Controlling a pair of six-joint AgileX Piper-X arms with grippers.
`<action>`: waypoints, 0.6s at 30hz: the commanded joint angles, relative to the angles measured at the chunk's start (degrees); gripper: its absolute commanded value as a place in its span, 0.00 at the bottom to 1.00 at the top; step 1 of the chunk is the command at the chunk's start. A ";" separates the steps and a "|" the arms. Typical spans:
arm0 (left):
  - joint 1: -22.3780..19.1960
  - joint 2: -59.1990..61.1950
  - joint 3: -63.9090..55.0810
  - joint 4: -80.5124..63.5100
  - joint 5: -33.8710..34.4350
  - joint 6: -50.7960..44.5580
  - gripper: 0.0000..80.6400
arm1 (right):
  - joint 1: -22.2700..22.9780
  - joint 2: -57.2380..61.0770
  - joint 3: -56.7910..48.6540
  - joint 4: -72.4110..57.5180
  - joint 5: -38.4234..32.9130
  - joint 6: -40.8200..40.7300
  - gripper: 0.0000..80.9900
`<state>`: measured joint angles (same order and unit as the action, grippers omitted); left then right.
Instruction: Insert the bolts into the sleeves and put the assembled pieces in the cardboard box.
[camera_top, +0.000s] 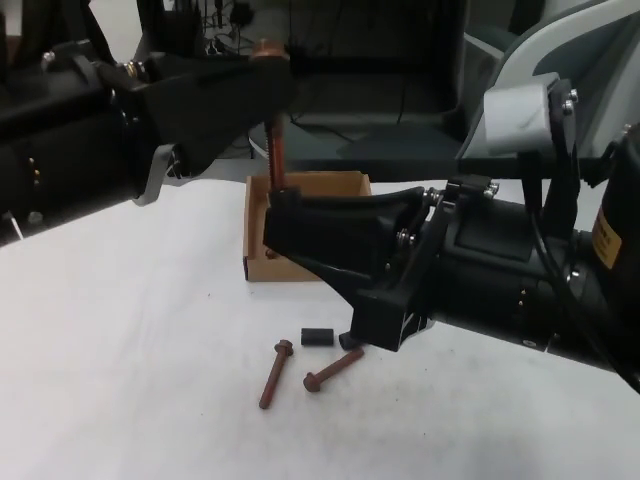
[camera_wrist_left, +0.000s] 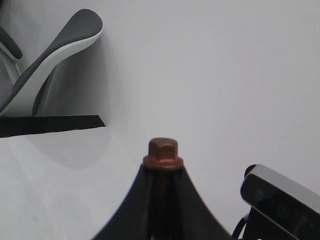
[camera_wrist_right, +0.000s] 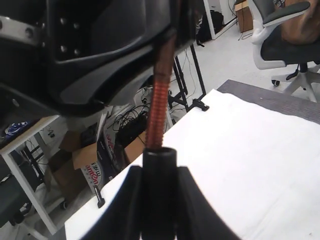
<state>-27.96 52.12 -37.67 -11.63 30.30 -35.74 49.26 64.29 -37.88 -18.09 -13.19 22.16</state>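
The left hand (camera_wrist_left: 162, 172) is closed on one bolt (camera_wrist_left: 162, 152), head up. The bolt's threaded tip meets the one sleeve (camera_wrist_right: 160, 155) clamped in the right hand (camera_wrist_right: 160, 176), near the cardboard box (camera_top: 330, 184). Two more bolts (camera_top: 275, 373) and two loose sleeves (camera_top: 316, 336) lie on the table (camera_top: 120, 380).

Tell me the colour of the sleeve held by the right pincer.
Black; the sleeve shows best in the right wrist view.
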 joint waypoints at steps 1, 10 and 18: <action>-0.15 -0.46 -0.11 -1.11 0.64 -0.25 0.02 | -0.22 -0.37 -0.96 -3.00 -0.05 0.44 0.01; -0.15 -0.46 -0.11 -1.11 0.64 -0.25 0.02 | -0.03 -0.37 -1.04 -4.13 -1.59 1.08 0.01; -0.15 -0.46 -0.11 -0.07 0.51 -0.27 0.02 | -0.23 -0.37 -1.51 -3.99 0.46 1.08 0.01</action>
<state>-27.96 52.12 -37.67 -12.02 30.96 -35.88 49.26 64.29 -38.05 -20.33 -13.52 23.17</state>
